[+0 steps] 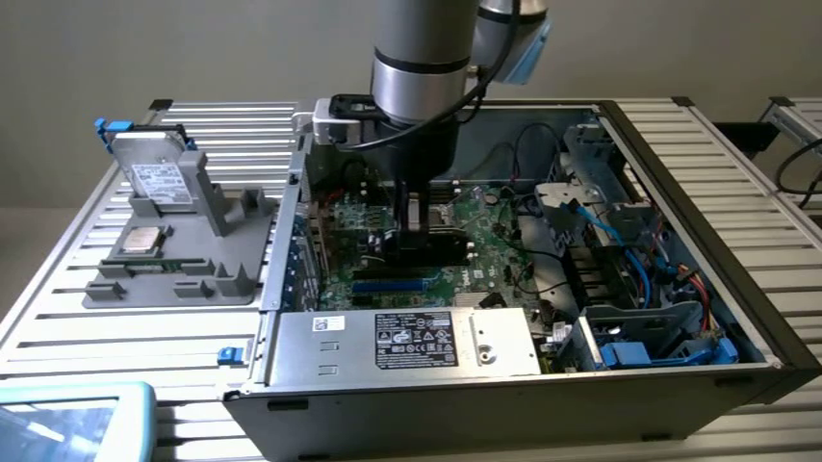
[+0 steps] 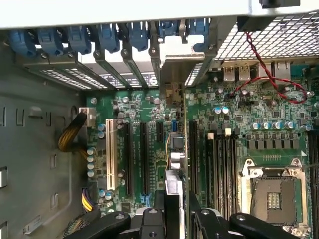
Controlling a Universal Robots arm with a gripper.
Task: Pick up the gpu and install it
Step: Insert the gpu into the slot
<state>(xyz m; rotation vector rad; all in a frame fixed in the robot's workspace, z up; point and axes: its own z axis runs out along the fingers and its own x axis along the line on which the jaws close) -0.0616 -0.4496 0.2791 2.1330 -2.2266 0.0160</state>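
Note:
My gripper (image 2: 177, 205) is shut on the gpu (image 2: 177, 144), which I see edge-on in the wrist view. It is a thin card standing upright over the green motherboard (image 2: 144, 104). Its silver end bracket (image 2: 174, 79) is up against the case's rear slot openings. The card runs between two long black expansion slots (image 2: 143, 159). I cannot tell whether its edge is in a slot or just above the board. In the exterior view the gripper (image 1: 418, 236) reaches straight down into the open computer case (image 1: 719, 192), over the middle of the board.
The empty CPU socket (image 2: 271, 194) and memory slots (image 2: 224, 164) lie beside the card. Blue slot latches (image 2: 107, 37) line the case rear. A power supply (image 1: 424, 342), blue drive cages (image 1: 642, 337) and cables crowd the case. At the exterior view's left, a grey fixture (image 1: 180, 260) holds a hard drive (image 1: 161, 178).

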